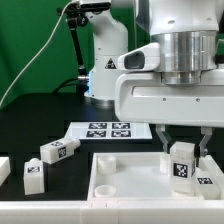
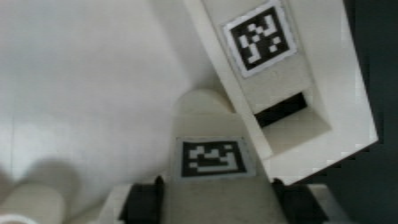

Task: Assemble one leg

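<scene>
My gripper (image 1: 183, 158) is shut on a leg (image 1: 182, 167), a small white block with a black-and-white tag facing the camera. It holds the leg upright over the right part of the large white square piece (image 1: 120, 180), right at that piece's surface; contact cannot be told. In the wrist view the leg (image 2: 217, 150) sits between my dark fingers (image 2: 155, 198), with the gripper (image 2: 217, 202) closed on its sides. The square piece's tagged edge (image 2: 260, 38) with a dark slot runs just beyond the leg. Two more legs (image 1: 55, 150) (image 1: 32, 177) lie on the table at the exterior view's left.
The marker board (image 1: 108, 129) lies behind the square piece. Another white block (image 1: 3, 170) is cut off at the exterior view's left edge. A further tag (image 1: 207, 182) shows beside the held leg. The robot base (image 1: 105, 60) stands at the back.
</scene>
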### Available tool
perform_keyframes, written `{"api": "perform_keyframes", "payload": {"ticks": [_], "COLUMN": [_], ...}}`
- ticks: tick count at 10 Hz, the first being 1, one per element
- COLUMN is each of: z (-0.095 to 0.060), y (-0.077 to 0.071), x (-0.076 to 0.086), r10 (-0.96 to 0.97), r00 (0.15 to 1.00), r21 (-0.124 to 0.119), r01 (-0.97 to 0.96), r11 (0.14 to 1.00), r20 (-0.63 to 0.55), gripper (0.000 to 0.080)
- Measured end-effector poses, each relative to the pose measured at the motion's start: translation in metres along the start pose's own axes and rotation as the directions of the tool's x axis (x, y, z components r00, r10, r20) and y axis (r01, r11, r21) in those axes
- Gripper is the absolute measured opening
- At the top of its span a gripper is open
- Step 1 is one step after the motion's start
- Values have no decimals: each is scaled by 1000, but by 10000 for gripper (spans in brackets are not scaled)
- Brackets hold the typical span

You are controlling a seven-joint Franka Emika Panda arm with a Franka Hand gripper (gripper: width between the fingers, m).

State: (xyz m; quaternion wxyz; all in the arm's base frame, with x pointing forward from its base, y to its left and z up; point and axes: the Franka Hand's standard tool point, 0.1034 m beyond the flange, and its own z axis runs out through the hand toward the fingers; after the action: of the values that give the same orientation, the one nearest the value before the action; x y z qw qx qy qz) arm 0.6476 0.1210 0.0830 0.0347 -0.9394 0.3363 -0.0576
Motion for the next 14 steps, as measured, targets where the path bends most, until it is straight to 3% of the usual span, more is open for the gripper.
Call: {"api": "perform_keyframes", "payload": {"ticks": [3, 5, 6, 7, 8, 9, 11, 14], "z": [0, 0, 1, 1, 1, 1, 0, 0], "y": [-2, -3, -3, -2, -2, -3, 0, 0], "x": [0, 0, 0, 0, 0, -1, 3, 7], "r10": [302, 376, 348, 313, 248, 167, -102, -390], "r00": [953, 927, 938, 950, 969, 986, 995, 921], "r21": [0, 3, 3, 3, -1, 0, 0, 1], "r01": [-302, -376, -348, -313, -248, -167, 102, 390], "r11": [953, 927, 938, 950, 969, 986, 995, 921], "r20": [-1, 3, 2, 2, -4, -5, -7, -20], "gripper": [282, 288, 288, 498, 498, 617, 645, 648]}}
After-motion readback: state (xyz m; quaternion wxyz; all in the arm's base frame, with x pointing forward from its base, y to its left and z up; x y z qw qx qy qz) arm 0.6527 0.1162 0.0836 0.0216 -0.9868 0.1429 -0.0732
